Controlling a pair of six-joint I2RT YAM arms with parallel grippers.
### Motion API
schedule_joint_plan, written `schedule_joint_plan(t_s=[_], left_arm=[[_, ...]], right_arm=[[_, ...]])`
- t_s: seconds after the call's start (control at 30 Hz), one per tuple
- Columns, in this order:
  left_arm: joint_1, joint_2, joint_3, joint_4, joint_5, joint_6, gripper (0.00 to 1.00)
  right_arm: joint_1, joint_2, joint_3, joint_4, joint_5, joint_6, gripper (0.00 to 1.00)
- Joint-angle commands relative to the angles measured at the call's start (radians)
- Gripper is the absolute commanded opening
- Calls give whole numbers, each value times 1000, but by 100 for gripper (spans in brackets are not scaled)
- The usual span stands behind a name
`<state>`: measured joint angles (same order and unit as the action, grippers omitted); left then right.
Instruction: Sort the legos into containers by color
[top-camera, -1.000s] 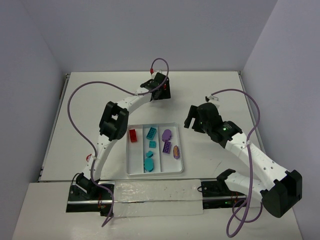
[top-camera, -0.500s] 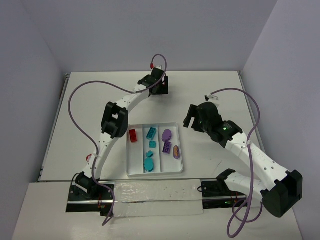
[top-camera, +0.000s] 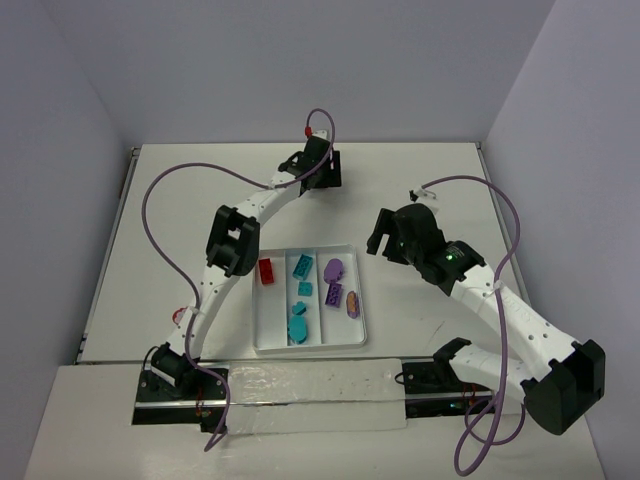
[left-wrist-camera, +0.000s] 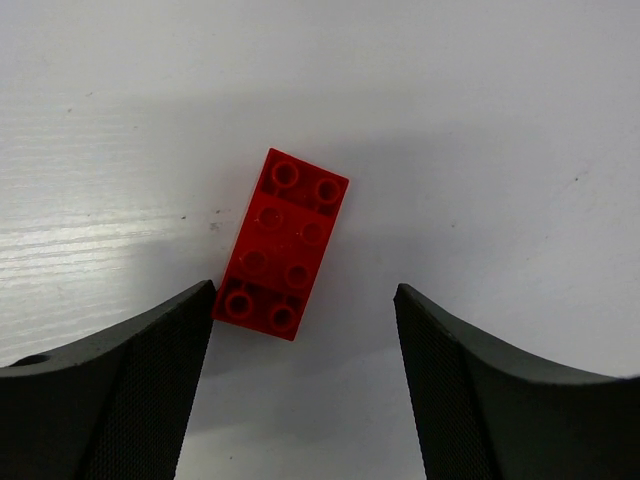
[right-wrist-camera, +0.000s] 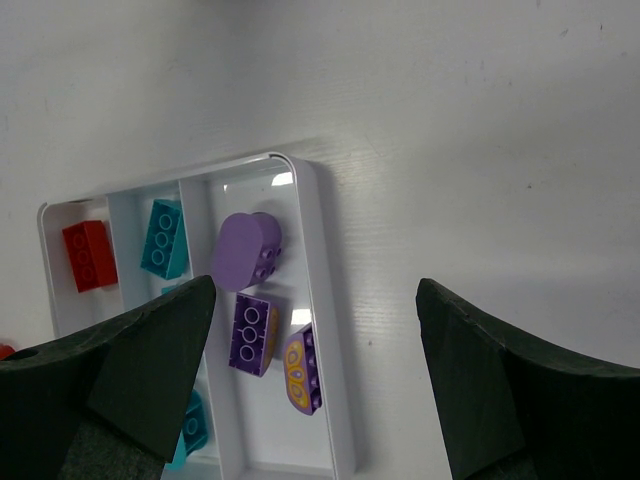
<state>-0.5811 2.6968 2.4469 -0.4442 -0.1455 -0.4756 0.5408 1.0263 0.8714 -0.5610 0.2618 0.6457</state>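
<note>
**Left wrist view.** The left jaws straddle a red brick (left-wrist-camera: 285, 243) on the worktop (left-wrist-camera: 480, 120). They stand moderately open and hold nothing. The brick lies flat, studs up, skewed to the line between the jaws. Its near corner touches one pad (left-wrist-camera: 130, 380), and a clear gap separates it from the other pad (left-wrist-camera: 480, 390).

A sound grip probably calls for centring the jaws on the brick and squaring them to its long sides, or the squeeze may spin it out.

**Overhead and right wrist views.** The tray (right-wrist-camera: 325, 310) lies well apart from the left jaws and already holds a second red brick (top-camera: 268, 270). The right jaws are wide and empty, hanging just beside its purple compartment.
</note>
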Motion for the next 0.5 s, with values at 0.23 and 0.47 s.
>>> schedule_joint_plan(t_s=[0.23, 0.47], left_arm=[[-3, 15, 29, 31, 39, -36, 53], [-3, 7, 17, 30, 24, -38, 47]], right_arm=[[10, 15, 51, 23, 13, 2, 89], [10, 14, 43, 24, 12, 0, 89]])
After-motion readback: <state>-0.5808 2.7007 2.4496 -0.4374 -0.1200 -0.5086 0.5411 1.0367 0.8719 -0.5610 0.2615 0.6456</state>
